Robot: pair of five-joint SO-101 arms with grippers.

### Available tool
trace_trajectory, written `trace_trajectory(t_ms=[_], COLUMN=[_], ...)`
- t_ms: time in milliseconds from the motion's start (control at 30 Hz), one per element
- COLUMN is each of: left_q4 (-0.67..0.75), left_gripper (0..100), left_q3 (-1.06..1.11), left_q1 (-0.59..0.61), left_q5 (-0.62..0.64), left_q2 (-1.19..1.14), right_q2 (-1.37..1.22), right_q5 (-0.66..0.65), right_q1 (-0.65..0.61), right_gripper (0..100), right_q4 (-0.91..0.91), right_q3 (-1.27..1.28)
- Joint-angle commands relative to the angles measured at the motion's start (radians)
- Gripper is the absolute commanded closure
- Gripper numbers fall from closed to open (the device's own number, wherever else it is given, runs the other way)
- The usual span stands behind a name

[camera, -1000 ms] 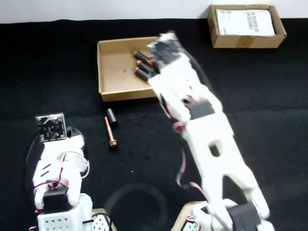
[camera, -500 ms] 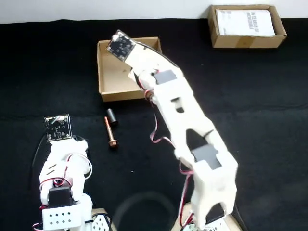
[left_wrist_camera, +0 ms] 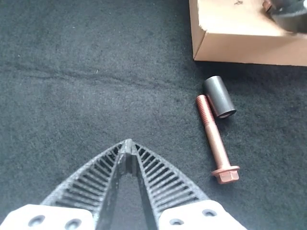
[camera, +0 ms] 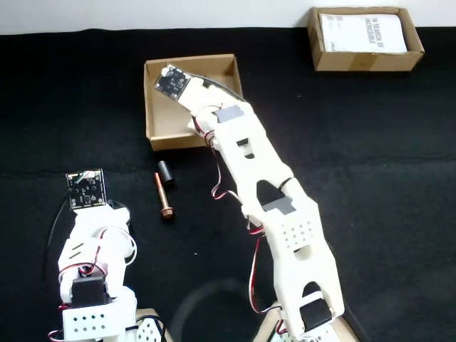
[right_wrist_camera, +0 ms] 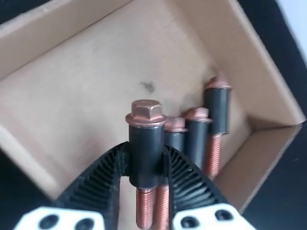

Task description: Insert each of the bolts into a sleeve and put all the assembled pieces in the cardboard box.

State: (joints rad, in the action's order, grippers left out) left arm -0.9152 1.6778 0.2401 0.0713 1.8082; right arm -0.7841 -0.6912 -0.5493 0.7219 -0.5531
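Note:
My right gripper (right_wrist_camera: 145, 152) is shut on an assembled piece (right_wrist_camera: 145, 129), a copper bolt in a black sleeve, held over the floor of the open cardboard box (right_wrist_camera: 72, 96). Three more assembled pieces (right_wrist_camera: 196, 136) lie side by side in the box. On the black mat just in front of the box (camera: 160, 114) lie a loose copper bolt (camera: 162, 194) and a loose black sleeve (camera: 165, 171), almost touching. My left gripper (left_wrist_camera: 127, 143) is shut with nothing in it, low over the mat, short of the loose bolt (left_wrist_camera: 217, 139) and sleeve (left_wrist_camera: 219, 96).
A second cardboard box (camera: 365, 58) with a printed sheet in it stands at the back right. The right arm (camera: 263, 185) stretches diagonally across the middle of the mat. Bare black mat lies to the left and right.
The right arm has swung left across the box, carrying the assembled piece. The left arm came down slightly early on, then stayed put.

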Motion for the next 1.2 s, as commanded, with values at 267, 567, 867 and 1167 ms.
trace_trajectory(t_ms=[267, 567, 867, 1167], left_q4=[0.018, 0.018, 0.018, 0.018], left_gripper=[99, 99, 99, 99], left_q3=[0.018, 0.018, 0.018, 0.018], left_q1=[0.01, 0.008, 0.013, 0.315], left_q5=[-0.005, -0.005, -0.006, -0.005], left_q2=[0.004, 0.004, 0.002, 0.002], right_q2=[0.041, 0.056, 0.054, 0.033], right_q5=[0.028, 0.19, 0.474, 0.87], right_q1=[-0.027, -0.039, -0.101, -0.202], right_gripper=[94.2, 86.8, 86.8, 86.8], right_q4=[0.127, 0.383, 0.808, 1.038], right_q3=[-0.068, -0.308, -0.664, -0.75])
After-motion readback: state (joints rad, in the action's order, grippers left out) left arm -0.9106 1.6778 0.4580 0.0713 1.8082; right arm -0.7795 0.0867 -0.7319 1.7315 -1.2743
